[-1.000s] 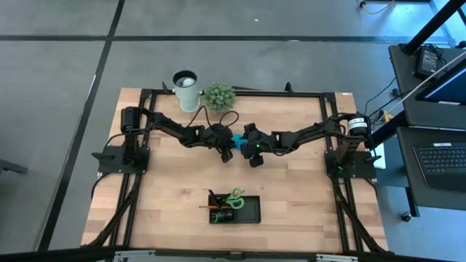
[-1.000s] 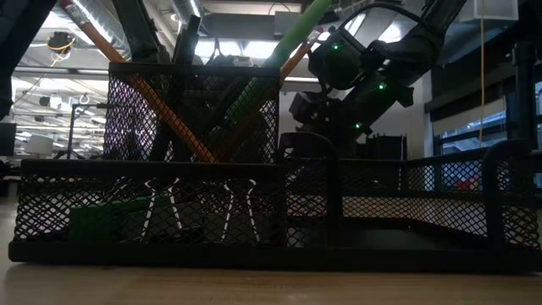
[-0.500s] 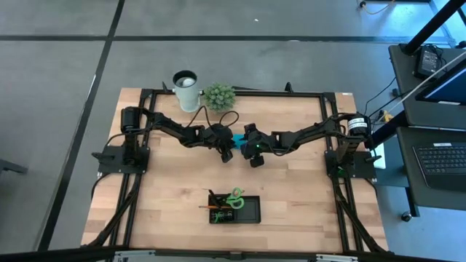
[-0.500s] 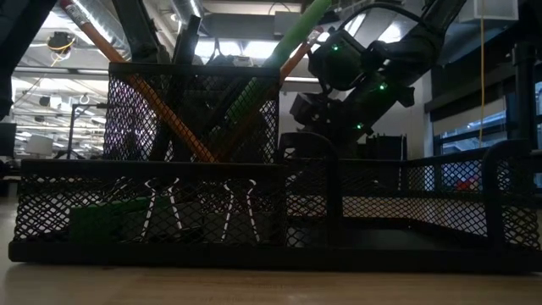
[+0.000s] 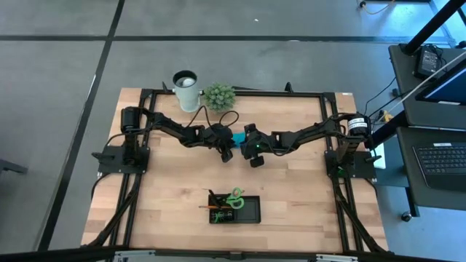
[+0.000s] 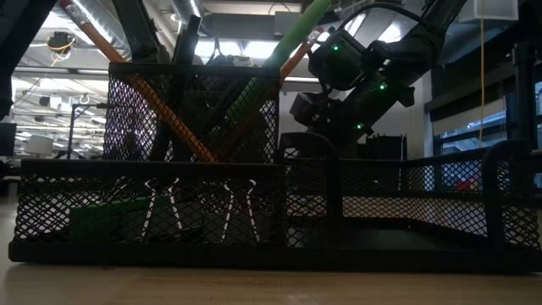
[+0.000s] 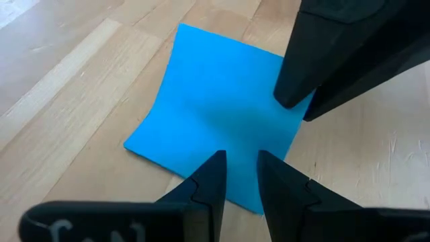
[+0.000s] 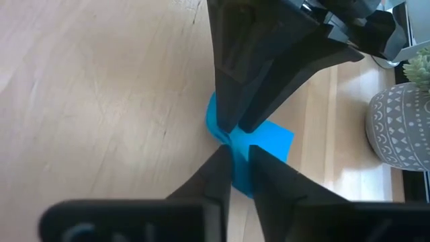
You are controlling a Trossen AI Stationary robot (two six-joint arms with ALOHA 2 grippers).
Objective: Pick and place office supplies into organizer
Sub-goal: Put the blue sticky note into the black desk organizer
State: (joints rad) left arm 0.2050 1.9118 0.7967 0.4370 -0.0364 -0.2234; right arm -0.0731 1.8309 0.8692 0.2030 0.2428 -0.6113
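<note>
Wrist views: left gripper (image 7: 240, 173) and right gripper (image 8: 240, 160), jaws nearly closed, both pinching blue sticky-note pad (image 7: 218, 111).

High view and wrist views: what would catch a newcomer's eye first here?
Both grippers meet mid-table over one blue sticky-note pad: the left gripper and the right gripper each have narrowly parted fingers at the pad's edge. Nearer the front edge sits the black organizer, already holding green-handled scissors.
</note>
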